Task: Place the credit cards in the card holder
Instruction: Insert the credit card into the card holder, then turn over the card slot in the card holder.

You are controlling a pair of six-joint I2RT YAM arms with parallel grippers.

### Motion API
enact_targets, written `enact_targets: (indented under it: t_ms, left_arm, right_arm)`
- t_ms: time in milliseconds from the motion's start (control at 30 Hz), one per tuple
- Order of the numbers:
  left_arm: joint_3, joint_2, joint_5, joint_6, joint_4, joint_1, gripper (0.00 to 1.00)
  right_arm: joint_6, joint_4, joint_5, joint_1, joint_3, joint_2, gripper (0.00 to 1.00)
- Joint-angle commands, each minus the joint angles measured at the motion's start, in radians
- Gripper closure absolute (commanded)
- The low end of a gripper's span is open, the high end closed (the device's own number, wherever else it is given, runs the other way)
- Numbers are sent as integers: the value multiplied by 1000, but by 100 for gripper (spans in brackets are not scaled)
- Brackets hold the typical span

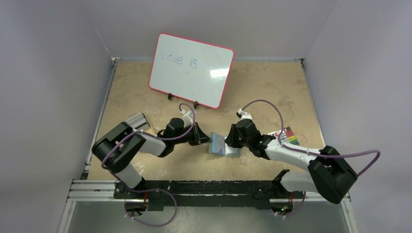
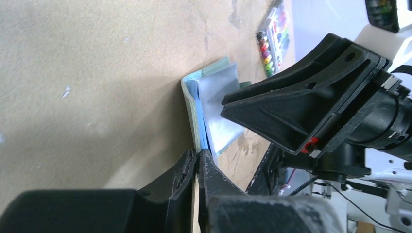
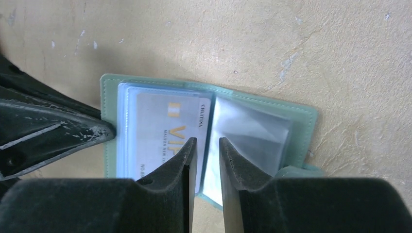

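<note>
The sage-green card holder [image 1: 224, 147] lies open on the table between my two grippers. In the right wrist view its green cover [image 3: 303, 121] frames clear sleeves, and a whitish card marked VIP [image 3: 160, 121] sits in the left sleeve. My left gripper [image 1: 203, 137] is shut on the holder's left edge [image 2: 190, 102], fingertips pinched together [image 2: 198, 154]. My right gripper [image 3: 208, 143] hovers over the holder's middle fold with its jaws a narrow gap apart and nothing between them; it also shows in the top view [image 1: 232, 141]. No other loose cards show.
A whiteboard [image 1: 191, 69] stands on a small easel at the back. A silver ribbed case [image 1: 137, 120] lies by the left arm. A pack of coloured marker pens lies just behind the right forearm, also seen in the left wrist view [image 2: 272, 41].
</note>
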Motion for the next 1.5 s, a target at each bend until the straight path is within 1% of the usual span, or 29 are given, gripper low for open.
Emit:
enact_targets:
  t_ms: [0,100,200,267,400,533,633,833,967,1100,1267,1467]
  left_arm:
    - [48,-116,-39,121,-173,-4,99]
    - [67,-170,-56,172,-281,-4,100]
    - [72,-206,-59,180,-314,-4,99]
    - [71,-212,-56,170,-310,-4,96]
    - [72,-201,-46,150,-296,-4,85]
    - [54,-178,-29,116,-225,-4,75]
    - [47,-165,-29,105,-198,-4,72]
    - [52,-128,-32,94,-160,-4,72]
    - [54,-112,-33,84,-139,-6,74]
    - [55,-111,-27,78,-130,-6,87]
    - [53,-168,-34,81,-162,-6,99]
    - [52,-233,-39,83,-205,-5,100]
  right_arm:
    - [-8,20,30,5,12,14,75]
    - [-22,96,7,6,10,61,76]
    - [-3,147,-32,8,10,117,77]
    - [2,173,-46,11,14,144,77]
    - [3,200,-59,12,23,162,77]
    - [7,223,-74,14,20,175,77]
    - [12,241,-80,14,13,189,77]
    - [22,266,-88,14,-8,199,78]
    - [22,267,-83,14,-18,191,78]
    - [25,281,-87,14,-26,192,78]
    - [30,328,-130,15,-32,211,78]
    - [40,378,-174,23,-22,240,78]
